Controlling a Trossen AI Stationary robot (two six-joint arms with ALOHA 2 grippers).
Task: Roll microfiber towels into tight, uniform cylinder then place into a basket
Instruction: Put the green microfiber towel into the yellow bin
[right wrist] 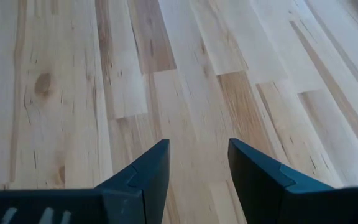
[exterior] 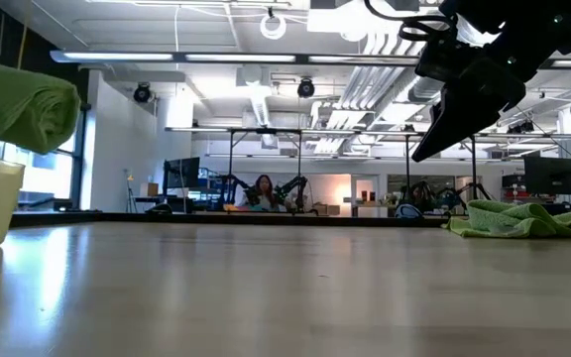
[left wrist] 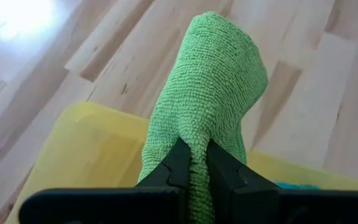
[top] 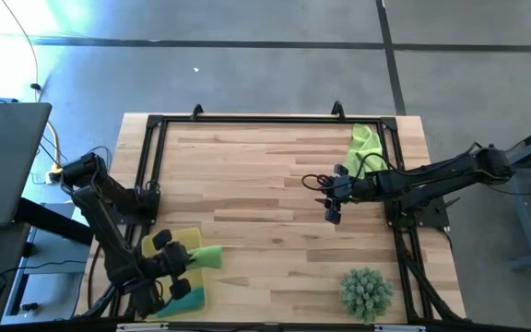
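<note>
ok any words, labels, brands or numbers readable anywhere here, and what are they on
None can be read.
rolled green towel, yellow basket, loose green towel, spiky plant: no print or tags showing.
laptop: no label showing.
Room behind the table in the low view: anything written is too small to read.

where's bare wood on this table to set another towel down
Widest free patch: the middle boards, between the left pincer gripping a rolled lime green microfiber towel over the translucent yellow plastic basket and the open right pincer. Crowded: crumpled lime green cloth far right, spiky green ball plant near right.
</note>
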